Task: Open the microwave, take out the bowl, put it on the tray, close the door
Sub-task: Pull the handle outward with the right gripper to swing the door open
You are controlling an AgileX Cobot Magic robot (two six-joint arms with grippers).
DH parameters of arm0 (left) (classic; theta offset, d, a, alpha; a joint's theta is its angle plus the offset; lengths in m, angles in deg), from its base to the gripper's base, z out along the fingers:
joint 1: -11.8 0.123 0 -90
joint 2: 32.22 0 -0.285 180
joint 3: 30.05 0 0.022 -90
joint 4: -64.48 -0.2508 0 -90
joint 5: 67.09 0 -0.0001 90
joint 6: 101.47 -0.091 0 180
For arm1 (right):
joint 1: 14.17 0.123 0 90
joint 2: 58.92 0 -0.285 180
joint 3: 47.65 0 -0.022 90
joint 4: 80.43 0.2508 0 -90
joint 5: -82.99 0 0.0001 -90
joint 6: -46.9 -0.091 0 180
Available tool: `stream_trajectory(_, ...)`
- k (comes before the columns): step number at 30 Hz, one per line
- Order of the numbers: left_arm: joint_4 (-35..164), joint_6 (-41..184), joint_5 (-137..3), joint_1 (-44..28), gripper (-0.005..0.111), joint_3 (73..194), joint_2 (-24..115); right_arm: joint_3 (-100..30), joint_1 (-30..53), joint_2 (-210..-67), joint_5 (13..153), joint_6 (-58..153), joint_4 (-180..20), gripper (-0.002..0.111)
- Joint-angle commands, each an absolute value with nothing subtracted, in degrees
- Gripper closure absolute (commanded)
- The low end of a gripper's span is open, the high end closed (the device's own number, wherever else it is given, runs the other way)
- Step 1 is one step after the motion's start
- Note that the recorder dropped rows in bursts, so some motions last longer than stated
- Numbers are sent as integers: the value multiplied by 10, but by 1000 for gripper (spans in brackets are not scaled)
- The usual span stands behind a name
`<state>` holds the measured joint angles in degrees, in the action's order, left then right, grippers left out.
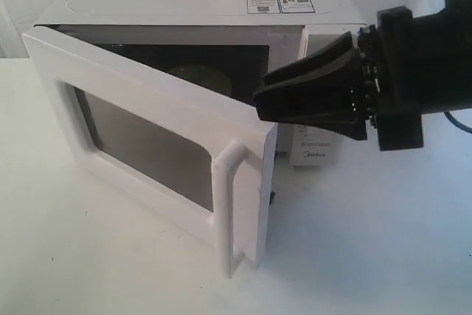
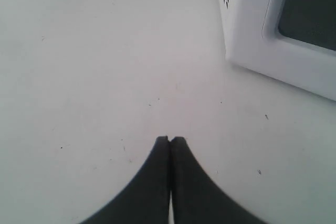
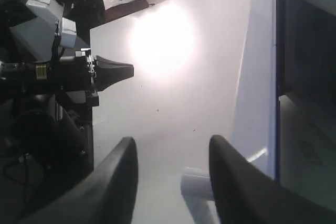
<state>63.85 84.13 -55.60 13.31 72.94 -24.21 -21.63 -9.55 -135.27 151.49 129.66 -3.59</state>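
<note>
The white microwave (image 1: pixel 184 5) stands at the back with its door (image 1: pixel 147 97) swung about halfway open toward the front. Inside the dark cavity the rim of a yellowish bowl (image 1: pixel 199 79) shows dimly above the door's top edge. My right gripper (image 1: pixel 262 99) hovers open just above the door's free edge, in front of the knob panel, which it hides. In the right wrist view its fingers (image 3: pixel 173 145) are spread, with the white bar handle (image 3: pixel 197 182) beside one finger, untouched. My left gripper (image 2: pixel 170 140) is shut and empty over bare table, left of the microwave (image 2: pixel 252 24).
White table (image 1: pixel 369 256) lies all around the microwave. The grey logo (image 1: pixel 316 156) shows under my right gripper. The left arm (image 3: pixel 118 72) and its dark base stand at the table's far side in the right wrist view. No tray is in view.
</note>
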Motion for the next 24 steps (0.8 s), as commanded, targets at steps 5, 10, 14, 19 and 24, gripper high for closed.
stream_trajectory(5,639,842,-555,135,107,727,-244,-179,-96,-1322,1260,1257,-74,96)
stream_trajectory(10,639,842,-555,135,107,727,-244,-132,-79,-1412,1271,1348,26,108)
stream_trajectory(14,639,842,-555,135,107,727,-244,-131,-43,-1476,1315,1420,62,108)
stream_trajectory(19,639,842,-555,135,107,727,-244,-131,-5,-1514,1335,1423,74,108)
stream_trajectory(24,639,842,-555,135,107,727,-244,-131,43,-1529,1358,1424,81,108)
